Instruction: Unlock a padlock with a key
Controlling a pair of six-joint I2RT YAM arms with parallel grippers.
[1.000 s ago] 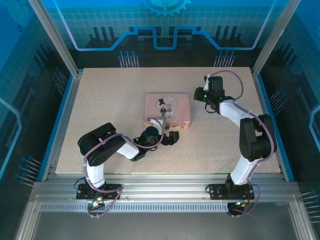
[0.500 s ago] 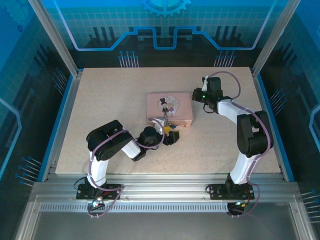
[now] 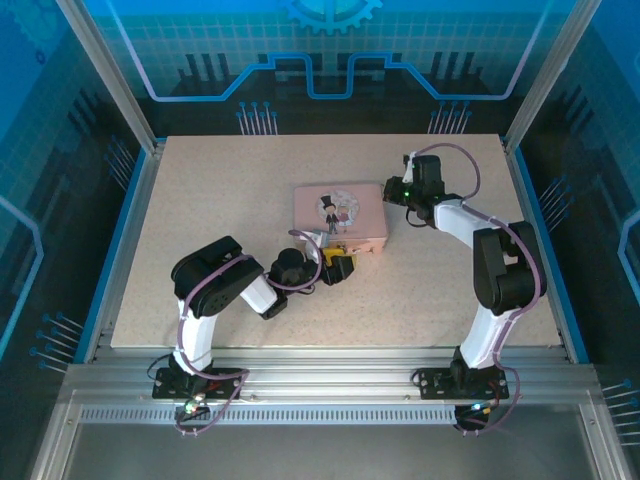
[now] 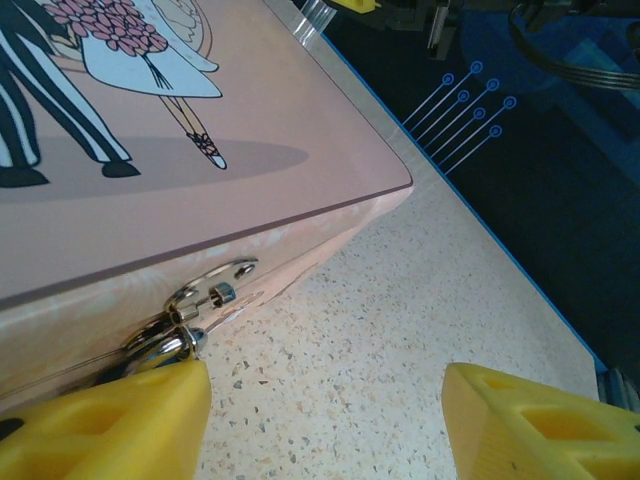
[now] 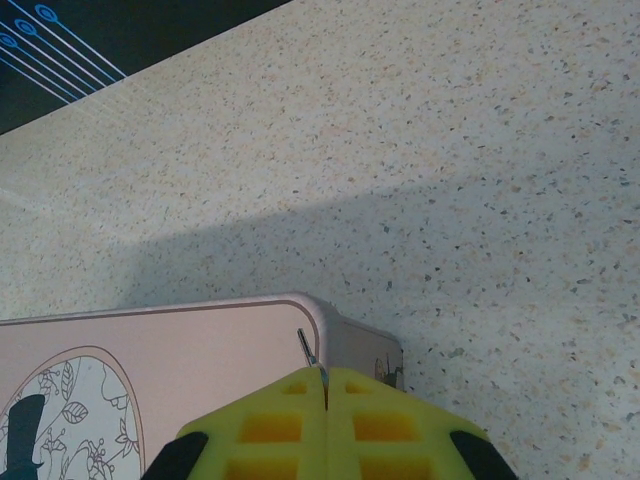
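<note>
The pink tin (image 3: 340, 213) lies mid-table. On its front wall (image 4: 200, 270) a metal hasp carries the padlock's shiny shackle (image 4: 160, 345); the lock's body is hidden behind my left yellow finger (image 4: 100, 425). My left gripper (image 4: 325, 380) (image 3: 335, 264) sits low at the tin's front, open, with bare table between its fingers and the left finger against the shackle. My right gripper (image 5: 326, 375) (image 3: 400, 190) hovers over the tin's right rear corner (image 5: 330, 325), shut on the key (image 5: 308, 348), a thin dark sliver poking out from between its fingertips.
The speckled table (image 3: 230, 200) stretches to the left of and behind the tin. Its blue right edge (image 4: 470, 190) runs well away from the tin. Aluminium frame posts (image 3: 105, 75) stand at the rear corners.
My left gripper has pulled in closer to the tin's front and its jaws have narrowed. The tin has shifted slightly. The right gripper has barely moved and stays closed on the key.
</note>
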